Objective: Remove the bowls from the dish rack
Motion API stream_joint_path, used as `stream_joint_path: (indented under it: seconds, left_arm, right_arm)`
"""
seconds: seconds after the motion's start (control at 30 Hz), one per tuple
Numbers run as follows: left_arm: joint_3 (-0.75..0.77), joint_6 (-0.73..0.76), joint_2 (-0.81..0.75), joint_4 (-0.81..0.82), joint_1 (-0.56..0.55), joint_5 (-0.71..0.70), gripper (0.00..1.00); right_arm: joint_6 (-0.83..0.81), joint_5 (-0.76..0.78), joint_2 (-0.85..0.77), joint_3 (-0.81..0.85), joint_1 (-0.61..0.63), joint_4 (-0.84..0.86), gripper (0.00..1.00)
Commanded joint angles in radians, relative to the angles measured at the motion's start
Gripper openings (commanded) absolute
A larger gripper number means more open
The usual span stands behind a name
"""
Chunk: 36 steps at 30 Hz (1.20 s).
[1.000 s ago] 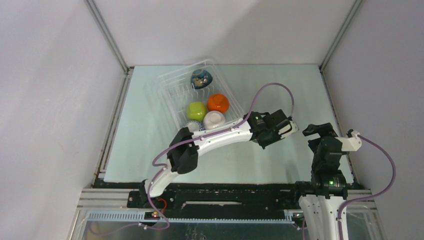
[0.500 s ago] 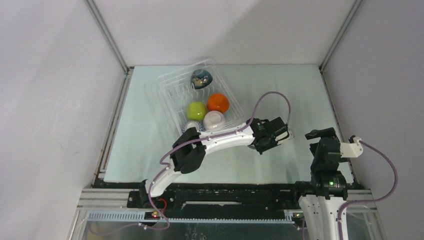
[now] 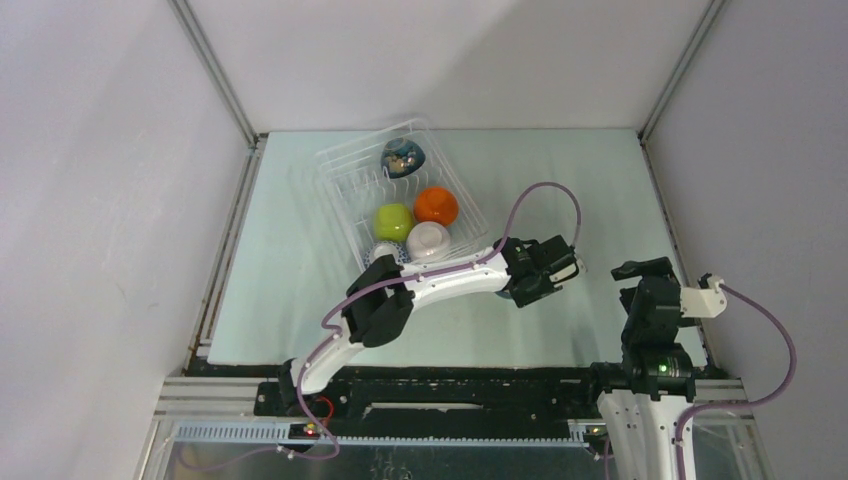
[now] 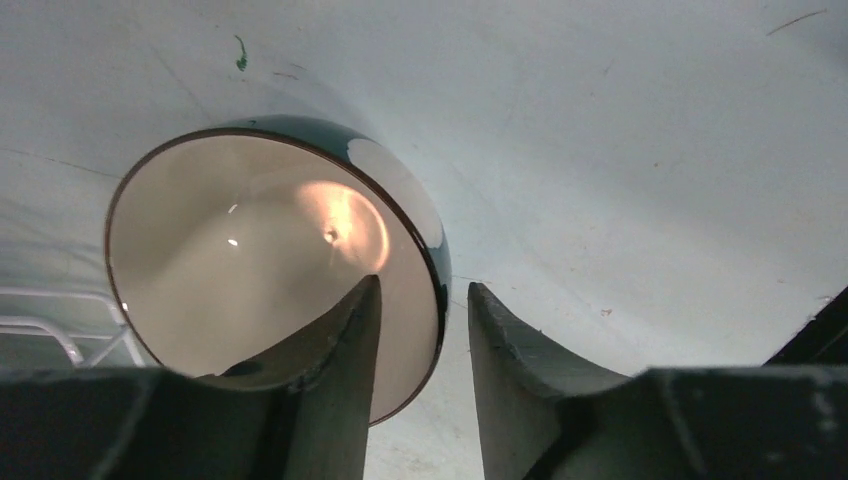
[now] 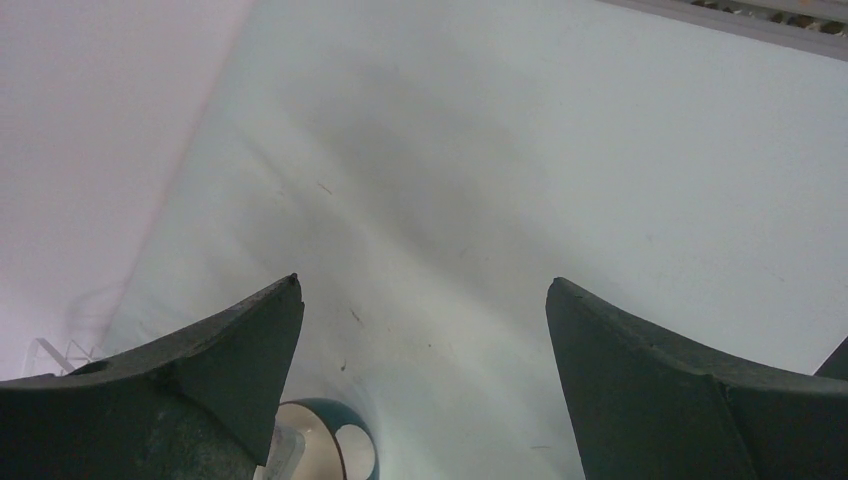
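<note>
A teal bowl is being rested on the bench, right of the dish rack, close beside it so unloading space is being left. The left hand is being held astride its rim, parted and not pinching, apparently for release. The right hand is being kept wide open and empty. Five other bowls are being left racked.

A pale green table top is enclosed by plain white walls at the back and on both sides. Aluminium posts are set in the two far corners. A black rail is mounted along the near edge. Soft, even light is cast throughout.
</note>
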Motion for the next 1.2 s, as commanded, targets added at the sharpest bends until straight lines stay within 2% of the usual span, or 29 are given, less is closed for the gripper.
stream_joint_path:
  seconds: [0.0, 0.17, 0.3, 0.47, 0.5, 0.53, 0.7, 0.87, 1.17]
  left_arm:
    - [0.015, 0.003, -0.054, 0.020, -0.002, -0.031, 0.46]
    - [0.048, 0.005, -0.087, -0.012, -0.003, -0.051, 0.52]
    - [0.040, 0.022, -0.160, -0.012, -0.009, -0.076, 0.60]
    - [0.011, 0.030, -0.262, -0.011, -0.009, -0.143, 0.83]
    - [0.002, 0.029, -0.280, -0.010, -0.009, -0.164, 0.97]
    - [-0.007, 0.027, -0.300, -0.009, -0.009, -0.196, 0.99]
    - [-0.070, -0.005, -0.398, -0.004, -0.010, -0.346, 1.00]
    - [-0.204, -0.039, -0.505, 0.058, 0.007, -0.514, 1.00]
    - [-0.306, -0.154, -0.584, 0.096, 0.201, -0.510, 1.00]
  right_arm:
    - [-0.003, 0.010, 0.008, 0.028, -0.005, 0.014, 0.99]
    - [-0.030, -0.026, -0.010, 0.028, -0.005, 0.030, 0.99]
    - [-0.134, -0.148, -0.016, 0.028, -0.005, 0.113, 0.98]
    - [-0.208, -0.292, -0.021, 0.028, -0.005, 0.174, 0.98]
    - [-0.209, -0.304, -0.019, 0.028, -0.005, 0.180, 0.98]
    - [-0.209, -0.313, -0.014, 0.028, -0.005, 0.184, 0.98]
    - [-0.212, -0.357, 0.035, 0.028, -0.005, 0.215, 0.98]
    - [-0.259, -0.533, 0.096, 0.028, -0.005, 0.278, 0.98]
    - [-0.293, -0.745, 0.241, 0.028, 0.007, 0.384, 0.96]
